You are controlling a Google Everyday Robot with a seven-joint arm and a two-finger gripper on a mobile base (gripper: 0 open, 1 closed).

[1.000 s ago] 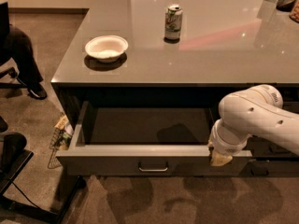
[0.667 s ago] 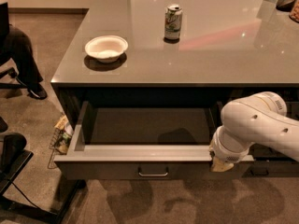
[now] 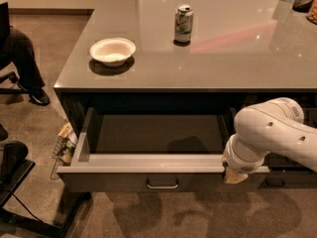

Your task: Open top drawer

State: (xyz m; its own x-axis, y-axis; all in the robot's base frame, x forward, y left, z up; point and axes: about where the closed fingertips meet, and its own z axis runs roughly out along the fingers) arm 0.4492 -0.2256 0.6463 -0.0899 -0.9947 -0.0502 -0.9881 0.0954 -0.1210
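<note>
The top drawer (image 3: 124, 162) stands pulled far out from under the grey counter. Its dark grey interior (image 3: 153, 133) holds nothing I can see. A small metal pull handle (image 3: 162, 185) sits at the centre of its dark front panel. My gripper (image 3: 235, 176) hangs from the white arm (image 3: 277, 133) at the right end of the drawer's front edge, against the rim. The arm's wrist hides most of it.
A white bowl (image 3: 113, 50) and a drink can (image 3: 184, 24) stand on the counter top (image 3: 223, 58). A person's leg and shoe (image 3: 27, 68) and a black chair base (image 3: 20, 182) are at the left. A wire basket (image 3: 64, 145) sits by the drawer's left side.
The drawer has slid a little further out toward the camera. My gripper and arm have moved forward with its front edge.
</note>
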